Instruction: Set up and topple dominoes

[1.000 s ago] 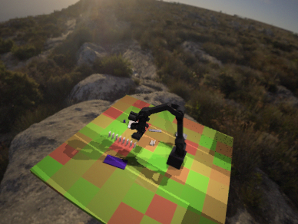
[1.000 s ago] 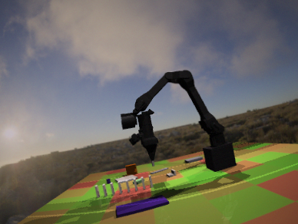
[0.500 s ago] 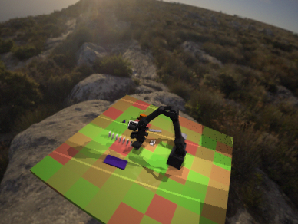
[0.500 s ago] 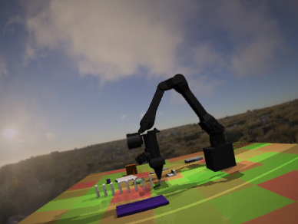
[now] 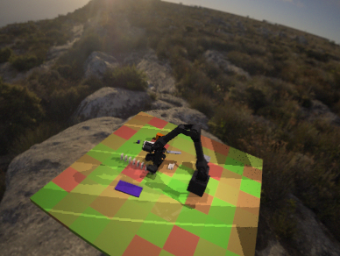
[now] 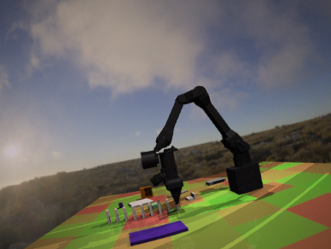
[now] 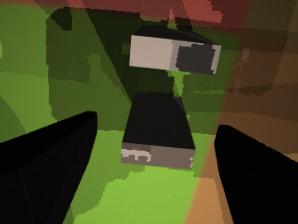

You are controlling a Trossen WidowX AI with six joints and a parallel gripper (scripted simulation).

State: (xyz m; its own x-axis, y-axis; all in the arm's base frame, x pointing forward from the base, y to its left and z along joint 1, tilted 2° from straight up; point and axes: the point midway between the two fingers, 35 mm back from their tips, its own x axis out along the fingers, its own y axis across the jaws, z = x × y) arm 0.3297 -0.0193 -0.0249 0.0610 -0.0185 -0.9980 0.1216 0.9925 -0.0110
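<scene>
Top, exterior: both far, share domino row; wrist: close, seemingly facing down.

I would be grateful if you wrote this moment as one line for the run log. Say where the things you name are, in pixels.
gripper (image 5: 152,168) (image 6: 177,207) (image 7: 157,128): open | domino (image 7: 158,131): between fingers, ungripped | purple block (image 5: 128,188) (image 6: 159,233): lying flat beside row

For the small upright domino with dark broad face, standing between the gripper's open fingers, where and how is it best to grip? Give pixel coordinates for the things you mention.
Probably by its two narrow side edges, from above: the domino (image 7: 158,127) stands upright, its broad face towards the next domino (image 7: 175,54) (image 6: 168,205).
</scene>
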